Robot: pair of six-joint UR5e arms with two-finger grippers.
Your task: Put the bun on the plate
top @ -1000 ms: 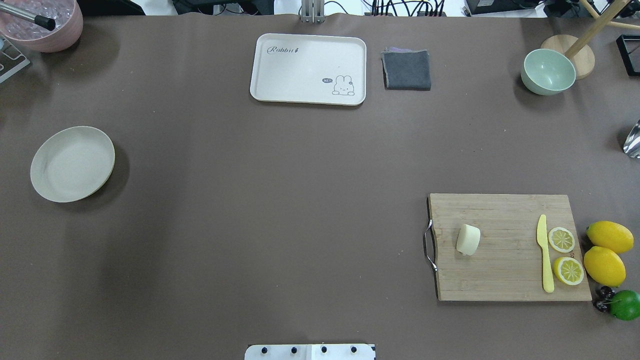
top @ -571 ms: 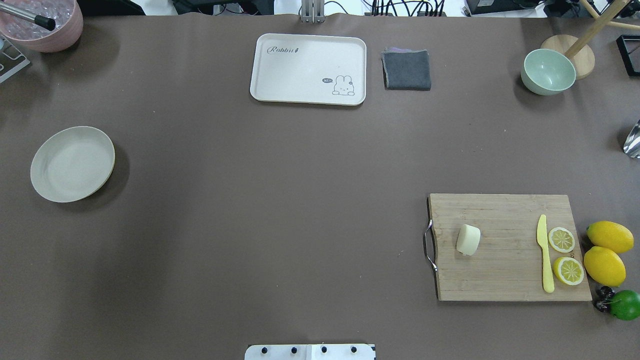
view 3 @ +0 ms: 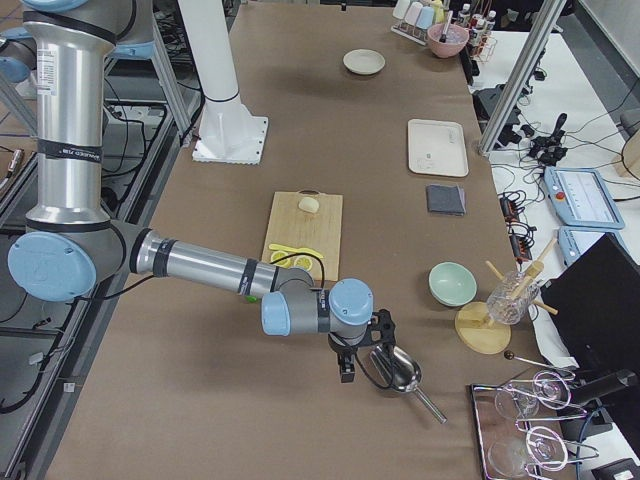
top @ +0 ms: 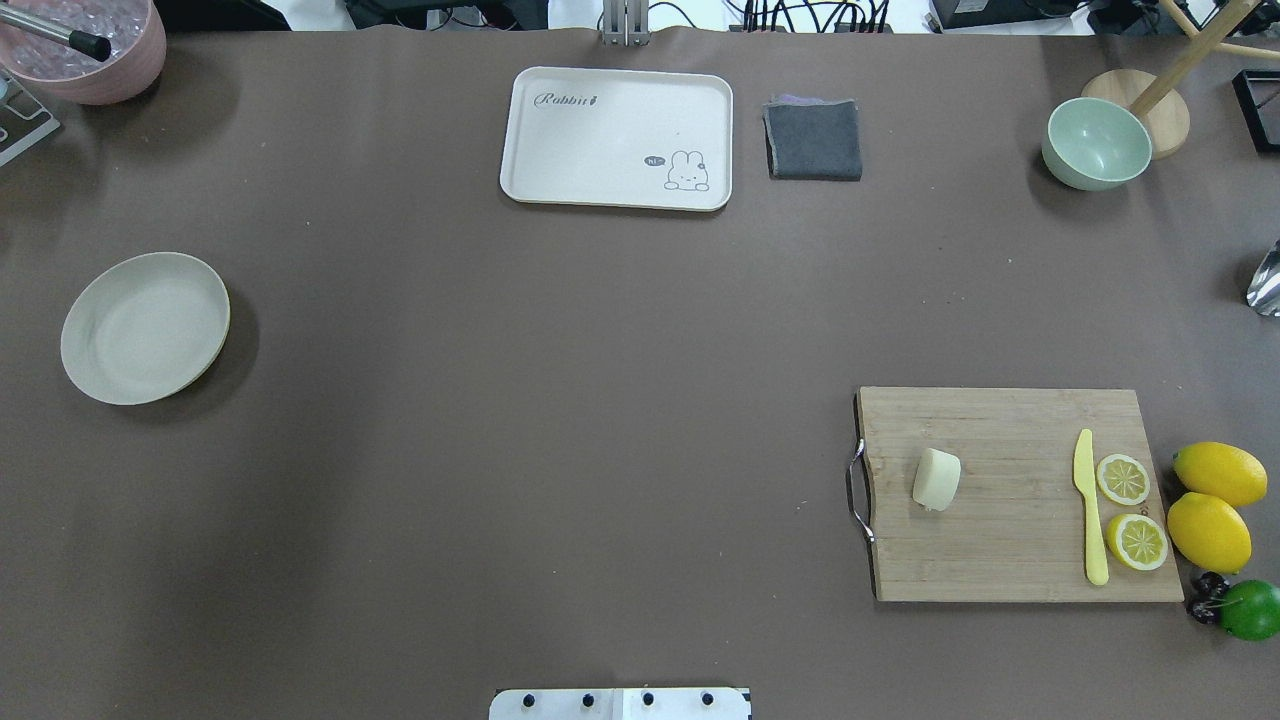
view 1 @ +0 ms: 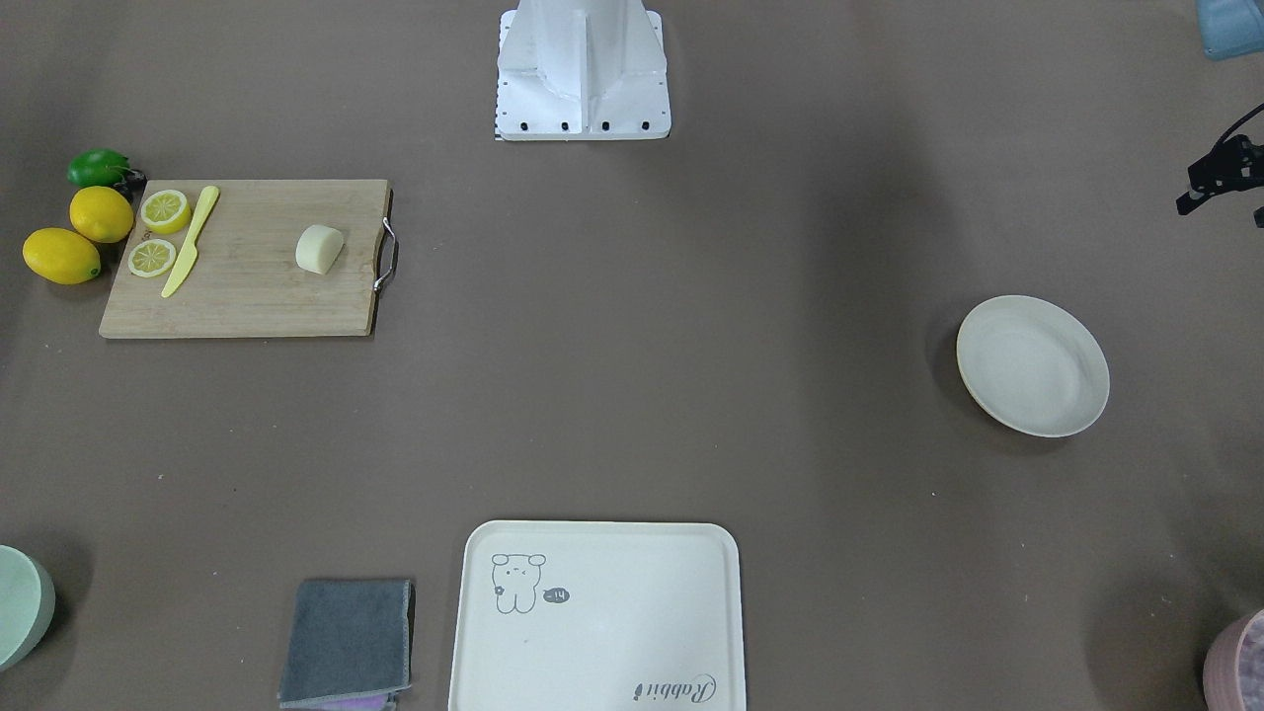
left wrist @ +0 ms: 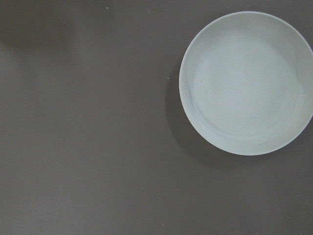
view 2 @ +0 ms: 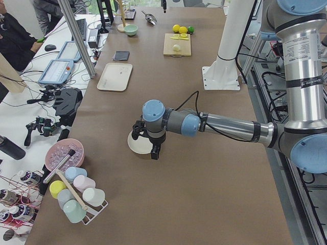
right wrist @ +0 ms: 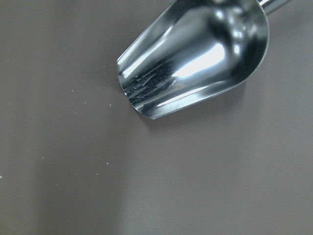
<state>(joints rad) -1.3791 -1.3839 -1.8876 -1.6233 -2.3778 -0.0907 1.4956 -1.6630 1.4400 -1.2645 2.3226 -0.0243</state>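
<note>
The bun (top: 936, 479), a small pale cream chunk, lies on the left part of the wooden cutting board (top: 1010, 560) at the table's right, also seen from across the table (view 1: 319, 248). The round off-white plate (top: 145, 328) sits bare at the far left and fills the upper right of the left wrist view (left wrist: 247, 83). My left gripper (view 2: 146, 143) hangs well above the plate's near side (view 2: 137, 146); it is open. My right gripper (view 3: 347, 362) hovers beyond the board, beside a metal scoop (view 3: 395, 370), open too.
On the board lie a yellow knife (top: 1090, 510) and two lemon slices (top: 1123, 479), with whole lemons (top: 1210, 530) and a lime (top: 1250, 610) beside it. A cream tray (top: 617, 138), grey cloth (top: 813, 140) and green bowl (top: 1095, 143) stand along the far edge.
</note>
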